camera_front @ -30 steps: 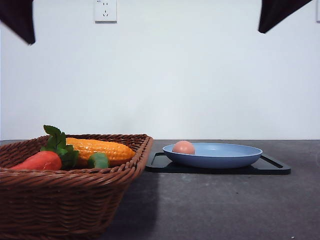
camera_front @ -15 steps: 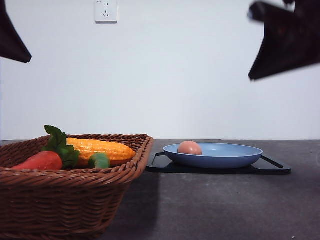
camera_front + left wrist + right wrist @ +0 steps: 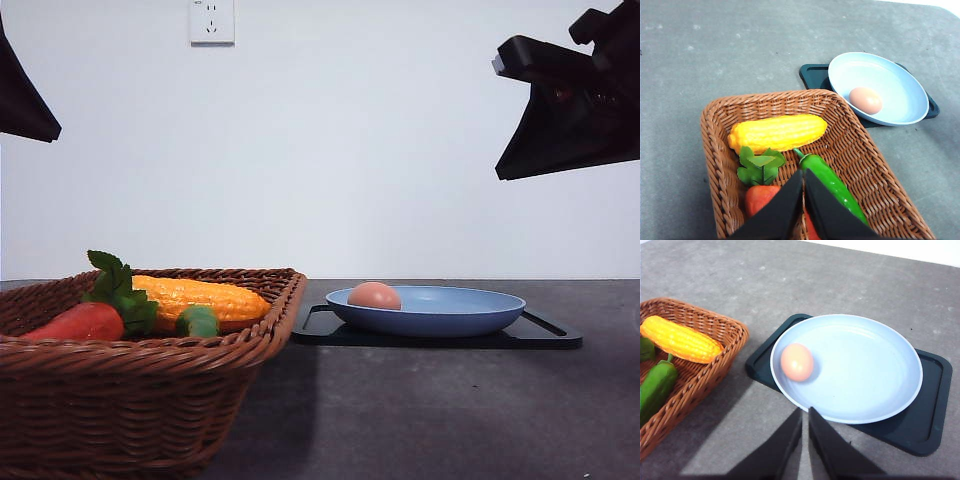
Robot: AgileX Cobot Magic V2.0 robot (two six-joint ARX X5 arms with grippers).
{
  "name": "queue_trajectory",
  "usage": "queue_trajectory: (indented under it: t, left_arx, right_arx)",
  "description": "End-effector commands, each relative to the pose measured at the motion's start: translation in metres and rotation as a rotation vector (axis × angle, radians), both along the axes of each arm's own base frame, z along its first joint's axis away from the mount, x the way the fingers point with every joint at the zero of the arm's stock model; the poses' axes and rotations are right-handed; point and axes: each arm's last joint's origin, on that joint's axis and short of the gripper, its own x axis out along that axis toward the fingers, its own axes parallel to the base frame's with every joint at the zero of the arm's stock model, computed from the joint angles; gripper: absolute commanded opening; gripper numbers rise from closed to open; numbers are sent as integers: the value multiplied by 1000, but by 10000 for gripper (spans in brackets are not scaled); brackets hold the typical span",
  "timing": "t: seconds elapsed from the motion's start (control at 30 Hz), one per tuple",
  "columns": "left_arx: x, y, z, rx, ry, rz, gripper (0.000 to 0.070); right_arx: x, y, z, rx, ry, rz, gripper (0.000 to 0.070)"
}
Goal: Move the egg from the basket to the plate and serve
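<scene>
1. Pinkish-brown egg (image 3: 797, 362) lies inside the light blue plate (image 3: 880, 375), toward the plate's left side, touching its floor.
2. Under the plate sits a flat black tray (image 3: 925, 415) on the grey table (image 3: 450, 410).
3. Left of the tray, just beside it, stands the woven basket (image 3: 140, 400), holding a yellow corn cob (image 3: 777, 132), a green pepper (image 3: 832, 182) and a red-orange carrot (image 3: 80, 322) with green leaves.
4. Left gripper (image 3: 804, 175) hangs over the basket's near part, its fingers pressed together with nothing between them.
5. Right gripper (image 3: 805, 415) hangs above the table just near of the plate, fingers likewise closed and empty.
</scene>
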Motion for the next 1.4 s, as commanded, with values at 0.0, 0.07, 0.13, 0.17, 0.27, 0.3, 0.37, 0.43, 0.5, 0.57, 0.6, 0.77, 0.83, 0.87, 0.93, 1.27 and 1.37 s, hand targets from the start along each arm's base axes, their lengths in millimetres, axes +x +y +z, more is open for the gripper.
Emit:
queue_trajectory:
  t: [0.0, 0.07, 0.13, 0.17, 0.27, 0.3, 0.37, 0.43, 0.5, 0.57, 0.6, 0.77, 0.83, 0.87, 0.93, 1.27, 1.37]
  left_arx:
    - [1, -1, 4, -13, -15, -5, 0]
    - [1, -1, 4, -13, -15, -5, 0]
    - [1, -1, 5, -15, -17, -5, 0]
    - [0, -1, 5, -17, -21, -5, 0]
    - [-9, 7, 11, -36, -68, 8, 0]
    - [-14, 10, 14, -36, -98, 5, 0]
    - [-25, 21, 22, -1, -200, 10, 0]
    - [-36, 32, 28, 19, -296, 44, 0]
    - [-45, 43, 29, 53, -373, 97, 0]
    - [-52, 51, 28, 82, -424, 163, 0]
    - [-55, 55, 27, 89, -445, 201, 0]
    - [-56, 67, 2, 121, -446, 361, 0]
    - [-53, 70, -15, 128, -414, 405, 0]
    - [-51, 71, -24, 130, -394, 421, 0]
    - [-47, 73, -42, 135, -356, 444, 0]
    - [-32, 76, -93, 153, -290, 472, 0]
    - [-31, 76, -102, 150, -273, 473, 0]
  right_arx:
    - [1, 2, 3, 17, -9, 0, 0]
    - [1, 2, 3, 17, -9, 0, 0]
    - [1, 2, 3, 17, -9, 0, 0]
    - [1, 2, 3, 16, -9, -1, 0]
    - [1, 2, 3, 17, -9, 0, 0]
    - [1, 2, 3, 17, -9, 0, 0]
    - [1, 2, 3, 17, -9, 0, 0]
    - [1, 2, 3, 17, -9, 0, 0]
    - [1, 2, 3, 16, -9, 0, 0]
    - [1, 2, 3, 16, -9, 0, 0]
    - [1, 2, 3, 17, -9, 0, 0]
    - [1, 2, 3, 16, -9, 0, 0]
    - [1, 2, 3, 16, -9, 0, 0]
    - [1, 2, 3, 16, -9, 0, 0]
    - [1, 2, 3, 16, -9, 0, 0]
    - [1, 2, 3, 16, -9, 0, 0]
    - [1, 2, 3, 16, -9, 0, 0]
